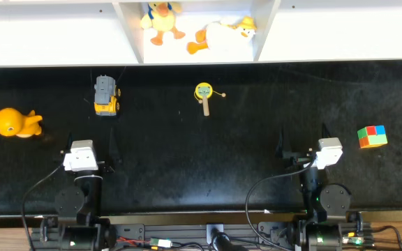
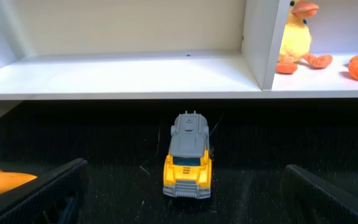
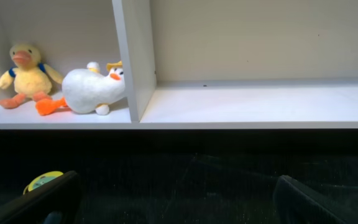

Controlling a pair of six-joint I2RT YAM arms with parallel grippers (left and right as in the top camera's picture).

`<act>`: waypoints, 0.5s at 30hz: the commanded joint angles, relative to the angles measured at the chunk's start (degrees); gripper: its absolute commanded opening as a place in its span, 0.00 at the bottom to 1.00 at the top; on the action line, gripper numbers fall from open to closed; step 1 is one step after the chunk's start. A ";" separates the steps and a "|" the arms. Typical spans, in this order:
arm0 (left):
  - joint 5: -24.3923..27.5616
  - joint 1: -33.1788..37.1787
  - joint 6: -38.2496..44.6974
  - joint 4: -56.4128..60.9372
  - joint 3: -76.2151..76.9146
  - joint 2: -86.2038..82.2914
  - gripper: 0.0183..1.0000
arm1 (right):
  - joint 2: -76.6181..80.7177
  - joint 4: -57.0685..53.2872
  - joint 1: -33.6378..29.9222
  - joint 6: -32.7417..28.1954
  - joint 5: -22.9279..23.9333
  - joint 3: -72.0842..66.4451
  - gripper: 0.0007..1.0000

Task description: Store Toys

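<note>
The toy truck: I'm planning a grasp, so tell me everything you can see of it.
The toy truck looks like hard plastic: yellow body, grey upper part, grey front bumper. It stands upright on its wheels on the black mat, left of the middle, a little short of the white shelf, its front facing away from the shelf. Only the mat touches it.

My left arm and right arm are both folded back tight over their bases, well apart, each on its own side, wrists roughly level and aimed straight ahead. My left hand is wide open and empty, fingers spread out to either side of its wrist view. My right hand, same deal: wide open, empty, fingers spread just as far.
</note>
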 commanded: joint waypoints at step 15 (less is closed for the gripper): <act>-0.20 0.39 -5.55 -15.50 14.40 7.91 1.00 | -0.42 0.22 0.26 -0.17 0.26 -0.74 0.99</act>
